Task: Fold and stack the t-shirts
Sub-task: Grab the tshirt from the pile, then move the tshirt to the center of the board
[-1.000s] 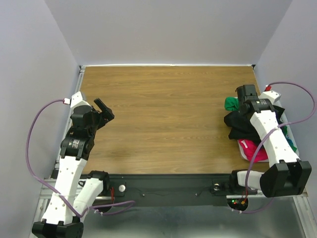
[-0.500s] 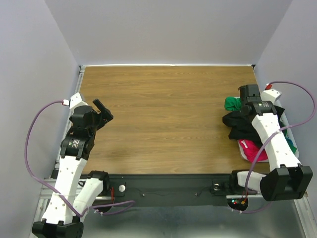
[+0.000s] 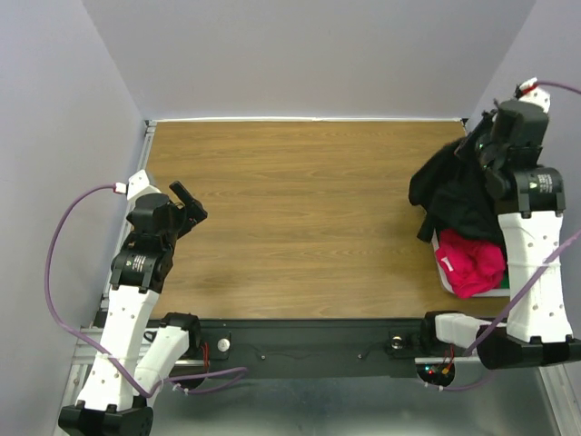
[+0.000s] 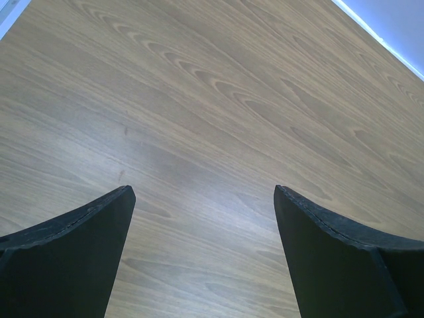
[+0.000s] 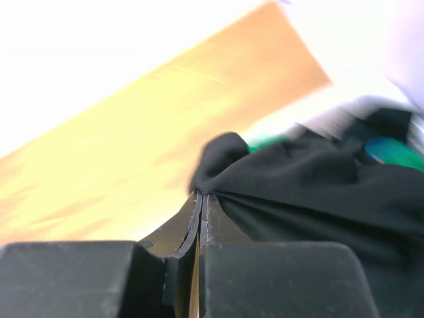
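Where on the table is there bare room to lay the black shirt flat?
The wooden table is bare from the left gripper across to the black t-shirt that hangs from the right gripper, and up to its far edge. It is crowded only at the right edge, where the magenta t-shirt is heaped in the white basket.

Left gripper (image 4: 202,218) spread above table (image 4: 218,99)

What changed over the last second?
The right pincer, shut on the black t-shirt, rose toward the far right corner, dragging it upward and uncovering the magenta t-shirt. The left pincer stayed open, unmoved, over the table.
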`<state>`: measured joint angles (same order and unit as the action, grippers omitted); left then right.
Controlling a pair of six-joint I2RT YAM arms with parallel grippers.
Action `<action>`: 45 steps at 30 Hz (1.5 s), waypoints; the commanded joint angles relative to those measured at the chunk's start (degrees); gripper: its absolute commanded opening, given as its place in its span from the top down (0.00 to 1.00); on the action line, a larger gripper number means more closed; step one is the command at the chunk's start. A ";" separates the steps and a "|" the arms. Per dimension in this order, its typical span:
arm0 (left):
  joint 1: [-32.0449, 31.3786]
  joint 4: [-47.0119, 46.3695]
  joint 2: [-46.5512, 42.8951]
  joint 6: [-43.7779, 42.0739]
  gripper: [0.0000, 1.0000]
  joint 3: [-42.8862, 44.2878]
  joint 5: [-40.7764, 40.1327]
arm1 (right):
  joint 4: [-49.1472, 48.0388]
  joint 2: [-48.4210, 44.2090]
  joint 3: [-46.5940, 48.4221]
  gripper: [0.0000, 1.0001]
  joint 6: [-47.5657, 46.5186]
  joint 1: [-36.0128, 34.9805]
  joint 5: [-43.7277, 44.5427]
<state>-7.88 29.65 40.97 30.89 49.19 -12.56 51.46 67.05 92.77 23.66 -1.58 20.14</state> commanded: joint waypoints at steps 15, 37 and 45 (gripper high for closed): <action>0.41 -0.56 -0.89 0.48 0.01 0.47 -1.85 | -21.76 23.13 40.13 1.00 6.16 -8.93 -60.16; -0.64 -4.68 3.50 11.47 0.01 -10.42 9.20 | -21.05 2.93 -38.79 0.00 4.64 -22.59 -3.87; -20.40 -19.78 9.45 22.26 0.03 -22.29 13.26 | -16.40 -12.28 -46.52 0.00 7.19 -22.67 -10.45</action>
<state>-21.54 19.77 47.48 46.85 28.67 -1.10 34.17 59.02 48.64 28.82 -24.05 13.39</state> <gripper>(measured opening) 0.974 0.997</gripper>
